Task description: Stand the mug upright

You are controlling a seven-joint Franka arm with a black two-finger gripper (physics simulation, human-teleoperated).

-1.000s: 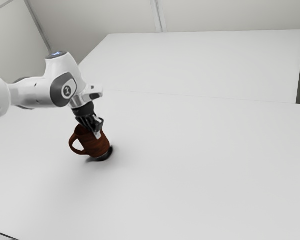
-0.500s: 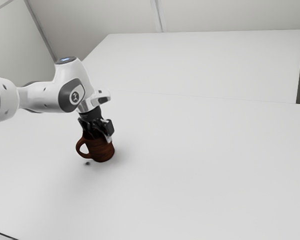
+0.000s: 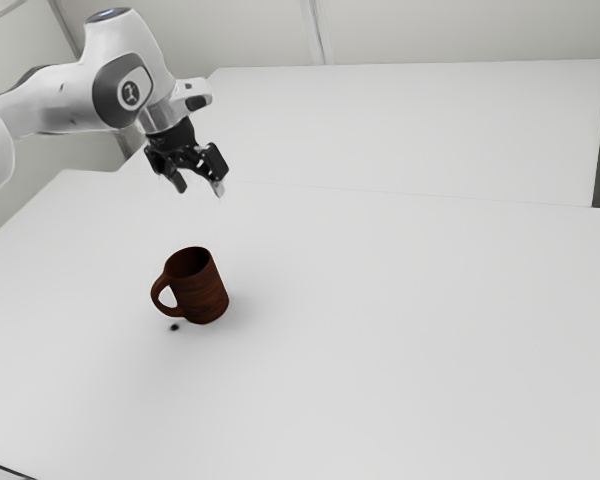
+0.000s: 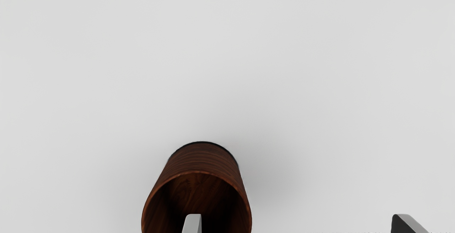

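Note:
High above the table, the black gripper stands open with nothing between its fingers. Below it the dark brown wood-grained mug stands upright on its base, mouth facing up and handle toward the exterior view's left. In the wrist view the gripper has its fingertips wide apart, one of them in front of the mouth of the mug. Between the hand and the mug there is a clear gap in the exterior view.
The white table extends around the mug. A small dark spot lies beside the mug's base, below the handle. A pale panel rises behind, and a dark line crosses the near left corner.
Earlier the mug was tilted with my fingers at its rim; it then came upright. Since then my hand has risen well away from it, leaving it standing on the table.

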